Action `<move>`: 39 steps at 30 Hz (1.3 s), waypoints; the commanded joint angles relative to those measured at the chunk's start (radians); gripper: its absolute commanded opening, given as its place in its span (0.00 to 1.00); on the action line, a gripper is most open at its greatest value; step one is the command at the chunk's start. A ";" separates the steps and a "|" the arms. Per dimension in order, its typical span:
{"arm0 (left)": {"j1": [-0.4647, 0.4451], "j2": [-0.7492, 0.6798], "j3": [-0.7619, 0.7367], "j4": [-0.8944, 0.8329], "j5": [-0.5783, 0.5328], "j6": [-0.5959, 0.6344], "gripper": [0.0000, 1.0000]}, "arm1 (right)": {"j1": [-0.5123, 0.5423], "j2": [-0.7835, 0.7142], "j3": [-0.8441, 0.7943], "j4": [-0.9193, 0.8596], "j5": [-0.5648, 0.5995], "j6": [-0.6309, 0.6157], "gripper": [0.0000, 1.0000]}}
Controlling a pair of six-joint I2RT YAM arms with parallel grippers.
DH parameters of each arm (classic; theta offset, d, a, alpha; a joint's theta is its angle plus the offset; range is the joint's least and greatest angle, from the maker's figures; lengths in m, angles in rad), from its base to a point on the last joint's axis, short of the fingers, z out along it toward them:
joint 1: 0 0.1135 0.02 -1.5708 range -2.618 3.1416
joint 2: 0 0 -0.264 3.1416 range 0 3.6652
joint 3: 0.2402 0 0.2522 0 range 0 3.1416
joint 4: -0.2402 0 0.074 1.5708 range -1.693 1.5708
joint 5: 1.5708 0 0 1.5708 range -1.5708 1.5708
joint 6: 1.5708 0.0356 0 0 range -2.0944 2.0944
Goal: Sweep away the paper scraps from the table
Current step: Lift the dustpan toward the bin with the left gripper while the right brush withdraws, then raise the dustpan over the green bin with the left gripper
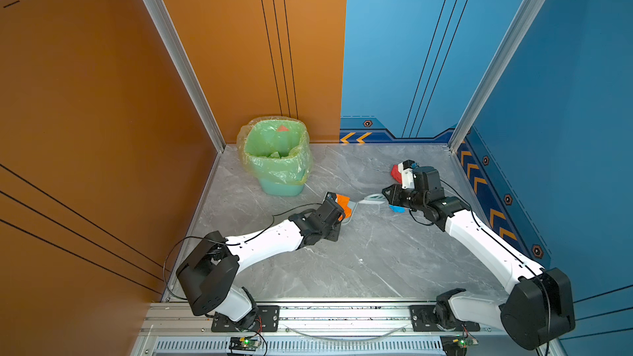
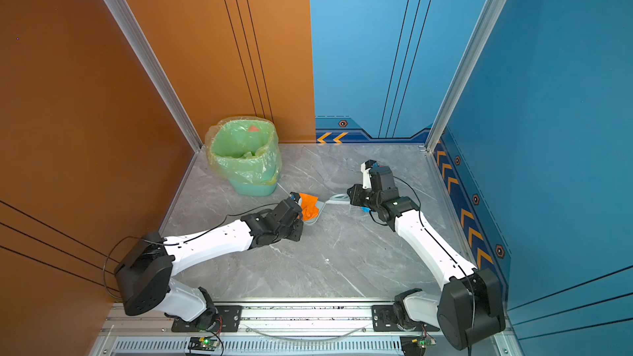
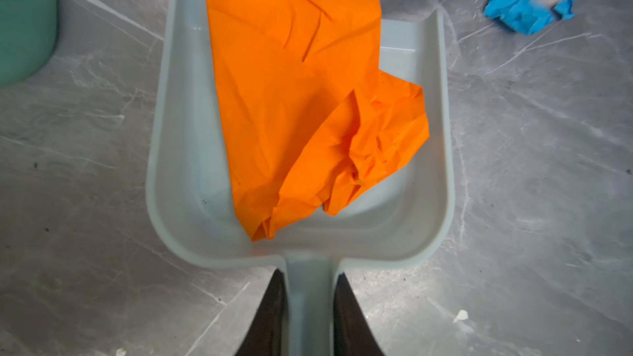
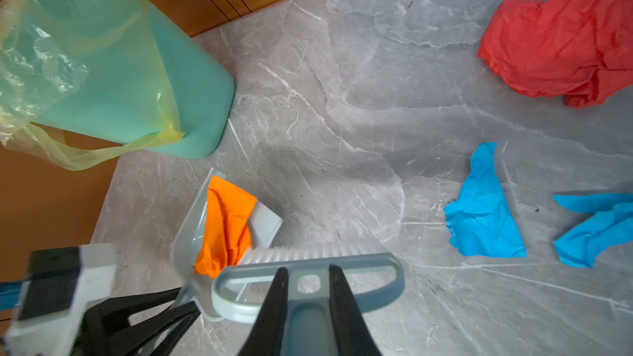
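- I've the left gripper [image 3: 309,273] clamped on the dustpan [image 3: 161,166] handle, and the right gripper [image 4: 308,268] clamped on the brush [image 4: 376,261].
- Ahead, the orange scrap [image 3: 291,97] overhangs the dustpan's lip; tilting may spill it.

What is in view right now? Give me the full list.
table: one, grey marble, the whole work surface.
bin: one, green, bag-lined, back left corner.
scraps in the bin: at least two, reddish and pale green.
dustpan: one, grey-blue, mid-table, before the bin.
orange scrap: one, lying in the dustpan.
red scrap: one, on the table, far right.
blue scraps: two, bright blue, on the table right of the dustpan.
brush: one, grey-blue, white bristles, beside the dustpan's mouth.
left pincer: shut on the dustpan's handle.
right pincer: shut on the brush's handle.
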 commanded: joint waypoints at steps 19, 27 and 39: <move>0.017 -0.258 0.305 -0.388 -0.090 -0.015 0.00 | -0.035 -0.035 -0.081 0.056 -0.030 -0.007 0.00; 0.088 -0.250 0.475 -0.456 -0.014 0.005 0.00 | -0.037 -0.005 -0.092 0.111 -0.065 -0.016 0.00; 0.283 -0.146 0.695 -0.539 0.095 0.026 0.00 | -0.041 0.043 -0.057 0.117 -0.129 -0.051 0.00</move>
